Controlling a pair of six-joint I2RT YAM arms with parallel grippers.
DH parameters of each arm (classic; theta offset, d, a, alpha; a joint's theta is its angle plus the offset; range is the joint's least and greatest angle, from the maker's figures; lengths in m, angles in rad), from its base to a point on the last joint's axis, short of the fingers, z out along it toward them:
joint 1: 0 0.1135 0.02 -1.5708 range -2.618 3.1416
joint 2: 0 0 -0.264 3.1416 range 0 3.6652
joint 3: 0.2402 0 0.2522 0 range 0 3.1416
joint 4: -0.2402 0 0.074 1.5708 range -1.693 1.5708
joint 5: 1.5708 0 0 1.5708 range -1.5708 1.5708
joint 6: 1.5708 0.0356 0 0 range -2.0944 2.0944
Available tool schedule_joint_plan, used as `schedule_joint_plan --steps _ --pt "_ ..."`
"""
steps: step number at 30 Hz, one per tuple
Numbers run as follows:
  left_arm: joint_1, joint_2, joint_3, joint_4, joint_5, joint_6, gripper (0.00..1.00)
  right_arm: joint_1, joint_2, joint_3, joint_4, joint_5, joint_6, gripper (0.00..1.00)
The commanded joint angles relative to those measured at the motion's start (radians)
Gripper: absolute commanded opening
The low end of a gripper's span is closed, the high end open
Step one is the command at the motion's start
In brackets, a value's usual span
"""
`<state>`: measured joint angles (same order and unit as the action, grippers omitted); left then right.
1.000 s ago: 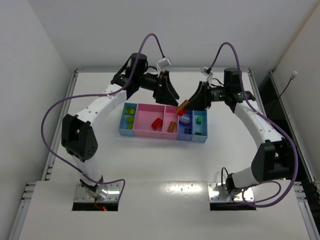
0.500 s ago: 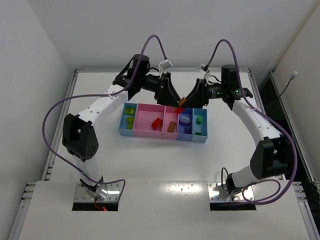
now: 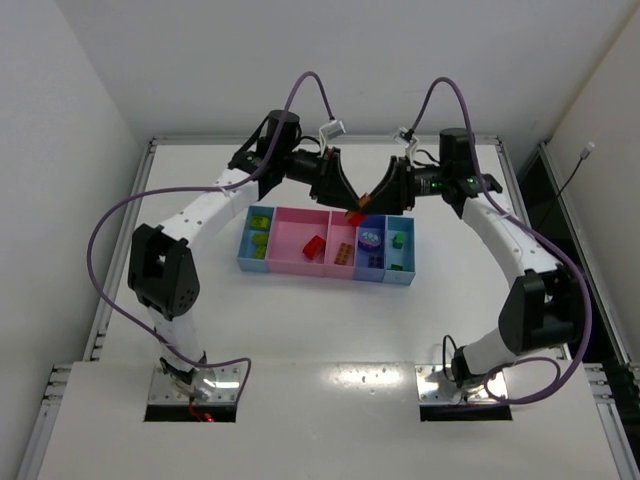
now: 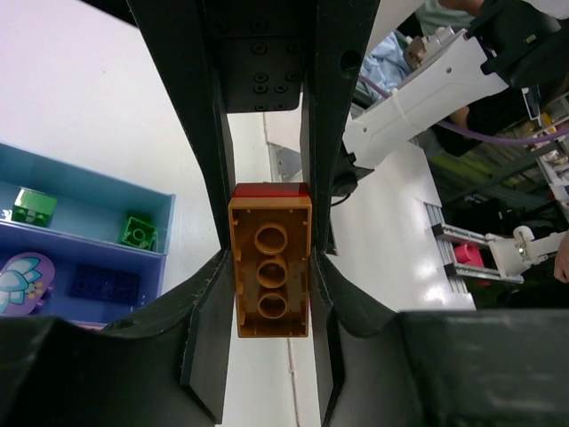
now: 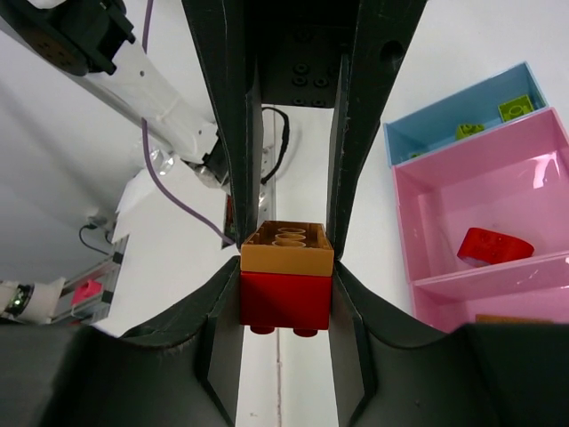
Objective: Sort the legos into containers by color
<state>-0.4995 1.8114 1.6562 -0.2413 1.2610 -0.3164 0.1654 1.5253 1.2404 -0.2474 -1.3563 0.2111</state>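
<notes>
Left gripper (image 4: 271, 258): you pinch the orange lego (image 4: 271, 277).
Right gripper (image 5: 286, 276): you pinch the red lego (image 5: 284, 302) stuck to it.

The white table (image 3: 300, 330) fills the middle of the frame. Just above its centre the joined row of containers (image 3: 300, 267) sits flat on it, blue ends, pink between.

Table (image 3: 300, 330): bin row (image 3: 322, 269) at centre, between the arms.
- End bin (image 3: 242, 250), left: three bricks (image 3: 260, 222).
- Wide bin (image 3: 295, 235): one brick (image 3: 314, 246).
- Narrow bin (image 3: 343, 234): one brick (image 3: 343, 254).
- Fourth bin (image 3: 370, 277): disc (image 3: 371, 238) behind a brick (image 3: 372, 262).
- Last bin (image 3: 399, 263): two bricks (image 3: 398, 240).

Brick pair (image 3: 355, 215), stacked, above the row's far edge, clamped between left gripper (image 4: 271, 271) and right gripper (image 5: 286, 285).
</notes>
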Motion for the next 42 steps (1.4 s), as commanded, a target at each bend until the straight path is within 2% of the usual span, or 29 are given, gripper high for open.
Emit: schedule_joint_plan --steps 1,2,5,13,26,31,34,37,38,40,42 --pt "-0.011 0.008 0.004 0.040 0.037 -0.010 0.18 0.019 0.003 0.048 0.053 -0.029 -0.019 0.00" --pt "-0.011 0.008 0.004 0.049 0.028 -0.010 0.11 0.019 0.003 0.048 0.053 -0.029 -0.019 0.00" --pt "-0.011 0.008 0.004 0.050 0.018 -0.010 0.00 0.019 0.003 0.038 0.062 -0.029 -0.019 0.00" --pt "-0.011 -0.032 0.004 0.068 -0.018 0.008 0.00 0.010 -0.036 -0.051 0.071 -0.038 -0.029 0.00" --pt "0.081 -0.041 -0.006 0.180 -0.061 -0.092 0.00 0.000 -0.123 -0.117 -0.139 0.000 -0.216 0.00" --pt "0.081 -0.041 0.004 0.180 -0.083 -0.092 0.00 0.000 -0.136 -0.117 -0.184 0.019 -0.245 0.00" --pt "0.081 -0.041 0.004 0.071 -0.107 -0.015 0.00 -0.010 -0.145 -0.105 -0.254 0.062 -0.305 0.00" --pt "0.081 -0.079 -0.073 -0.015 -0.216 0.051 0.00 -0.020 -0.155 -0.093 -0.296 0.184 -0.351 0.00" --pt "0.081 -0.093 -0.094 -0.015 -0.291 0.060 0.00 -0.020 -0.169 -0.093 -0.296 0.259 -0.351 0.00" --pt "0.081 -0.132 -0.140 -0.026 -0.377 0.060 0.00 -0.020 -0.183 -0.093 -0.262 0.347 -0.311 0.00" --pt "0.056 -0.177 -0.202 -0.036 -0.527 0.060 0.00 -0.020 -0.192 -0.084 -0.227 0.440 -0.257 0.00"
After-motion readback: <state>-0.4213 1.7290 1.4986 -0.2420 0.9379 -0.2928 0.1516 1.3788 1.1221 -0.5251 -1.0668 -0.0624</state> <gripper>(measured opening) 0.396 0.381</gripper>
